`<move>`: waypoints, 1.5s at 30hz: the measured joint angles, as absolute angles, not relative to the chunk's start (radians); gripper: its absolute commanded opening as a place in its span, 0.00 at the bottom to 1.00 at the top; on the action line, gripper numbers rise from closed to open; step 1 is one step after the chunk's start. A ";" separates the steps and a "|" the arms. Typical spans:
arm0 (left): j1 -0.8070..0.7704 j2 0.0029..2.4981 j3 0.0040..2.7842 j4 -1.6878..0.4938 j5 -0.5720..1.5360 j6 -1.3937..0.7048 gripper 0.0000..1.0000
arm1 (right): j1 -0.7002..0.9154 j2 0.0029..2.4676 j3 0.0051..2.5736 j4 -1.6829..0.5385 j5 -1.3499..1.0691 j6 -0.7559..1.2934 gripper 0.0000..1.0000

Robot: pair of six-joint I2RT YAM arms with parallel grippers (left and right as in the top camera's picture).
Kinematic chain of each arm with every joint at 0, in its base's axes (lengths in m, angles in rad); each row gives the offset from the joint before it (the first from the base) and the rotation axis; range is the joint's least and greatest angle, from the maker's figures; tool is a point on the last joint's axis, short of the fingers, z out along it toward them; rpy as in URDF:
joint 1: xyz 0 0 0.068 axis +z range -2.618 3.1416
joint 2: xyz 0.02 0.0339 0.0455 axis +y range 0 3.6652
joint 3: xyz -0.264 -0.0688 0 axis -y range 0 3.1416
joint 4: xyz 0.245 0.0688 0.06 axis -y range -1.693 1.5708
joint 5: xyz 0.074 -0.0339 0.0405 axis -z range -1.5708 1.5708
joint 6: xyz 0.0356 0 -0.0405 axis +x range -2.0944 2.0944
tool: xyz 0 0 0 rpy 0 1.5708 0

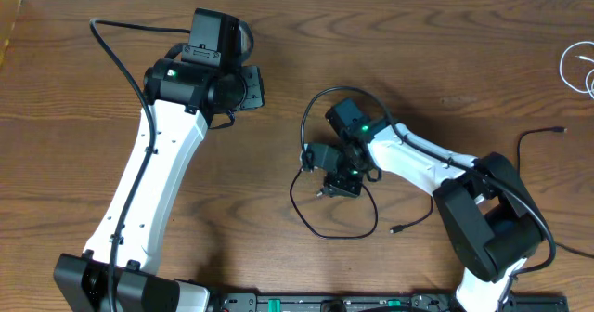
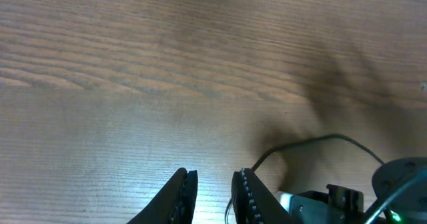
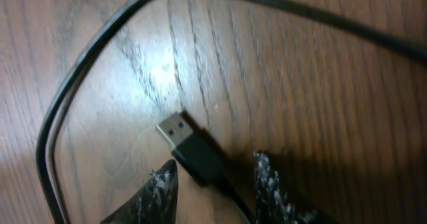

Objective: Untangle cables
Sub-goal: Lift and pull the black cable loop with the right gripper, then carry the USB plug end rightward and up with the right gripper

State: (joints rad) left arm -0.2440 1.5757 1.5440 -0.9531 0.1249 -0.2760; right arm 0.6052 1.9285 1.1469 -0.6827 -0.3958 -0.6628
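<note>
wood-grain table (image 3: pixel 320 97) with a soft sheen; black cable (image 3: pixel 107 31) smooth and rubbery, its plug (image 3: pixel 190 144) metal-tipped

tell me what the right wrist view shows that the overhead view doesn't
Only the right wrist view: a USB plug close up, its metal end bare, lying on the wood between the parted fingertips of the right gripper.
Only the overhead view: both arms, the left gripper over bare wood, a white cable at the right edge and a second black cable below it.
Both: the looping black cable on the wooden table.
</note>
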 measured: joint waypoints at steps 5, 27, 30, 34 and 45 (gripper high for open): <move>-0.244 1.576 1.544 -0.953 0.125 -0.274 0.25 | 0.605 1.953 1.164 -0.669 -0.423 -0.655 0.04; -0.244 1.576 1.544 -0.947 0.144 -0.253 0.29 | 0.413 1.872 1.385 -0.853 -0.351 -0.056 0.01; -0.244 1.576 1.544 -0.947 0.201 -0.234 0.38 | 0.344 1.780 1.428 -0.852 -0.398 0.001 0.01; -0.251 1.576 1.544 -0.947 0.313 -0.170 0.57 | 0.260 1.674 1.456 -0.833 -0.434 0.090 0.01; -0.346 1.594 1.513 -0.945 0.646 0.140 0.79 | 0.120 1.579 1.458 -0.834 -0.601 0.183 0.01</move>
State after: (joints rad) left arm -0.3458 1.5940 1.5131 -0.9451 0.6464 0.1402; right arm 0.1204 1.5791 1.4582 -0.8337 -0.6006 0.1829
